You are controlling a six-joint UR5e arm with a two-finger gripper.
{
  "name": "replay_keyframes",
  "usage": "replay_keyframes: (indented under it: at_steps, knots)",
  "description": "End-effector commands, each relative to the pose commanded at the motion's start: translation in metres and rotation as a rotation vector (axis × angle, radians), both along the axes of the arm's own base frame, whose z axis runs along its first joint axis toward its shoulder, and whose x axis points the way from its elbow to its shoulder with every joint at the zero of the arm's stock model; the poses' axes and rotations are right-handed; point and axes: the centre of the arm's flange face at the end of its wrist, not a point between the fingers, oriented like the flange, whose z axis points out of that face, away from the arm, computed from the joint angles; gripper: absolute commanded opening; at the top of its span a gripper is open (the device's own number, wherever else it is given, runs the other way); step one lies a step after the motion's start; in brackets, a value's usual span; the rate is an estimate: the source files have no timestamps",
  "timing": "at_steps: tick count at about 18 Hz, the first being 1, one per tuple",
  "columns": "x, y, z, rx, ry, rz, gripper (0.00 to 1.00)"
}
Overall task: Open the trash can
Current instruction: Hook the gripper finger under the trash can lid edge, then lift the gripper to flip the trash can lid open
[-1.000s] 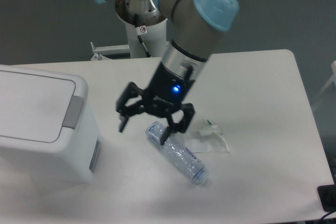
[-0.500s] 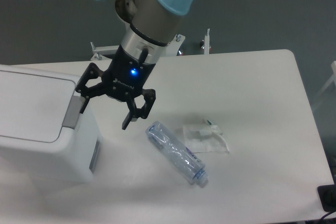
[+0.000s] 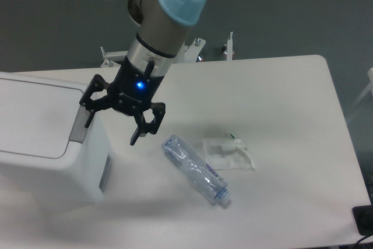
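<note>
Shifted slightly left toward trash can (image 3: 41,138) at frame's left edge; pincer (image 3: 111,125) spread wide, holding nothing, one fingertip (image 3: 88,122) by grey tab (image 3: 79,125).

It looks like a robotics lab. A robot arm (image 3: 169,10) stands bolted at a plain white table (image 3: 291,121) against a bare dark grey wall (image 3: 46,16).

A matt black claw (image 3: 112,125) on an arm of smooth grey metal with glossy pale-blue plastic caps. Just left of the claw, the trash can (image 3: 46,144) shows smooth white plastic with a grey tab. To its right lie a clear, crinkled plastic bottle (image 3: 196,169) and transparent wrapper (image 3: 229,154) on the matt white table (image 3: 291,115).
</note>
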Motion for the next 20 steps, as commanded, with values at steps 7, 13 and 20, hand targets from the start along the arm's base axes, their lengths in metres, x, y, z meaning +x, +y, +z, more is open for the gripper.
replay_keyframes:
  at_steps: [7,13,20]
  knots:
    - [-0.002,0.003,-0.001,0.021,0.019,0.000,1.00]
    - [0.006,0.005,0.002,0.023,0.017,-0.007,1.00]
    - [0.009,0.006,-0.002,0.016,0.013,-0.011,1.00]
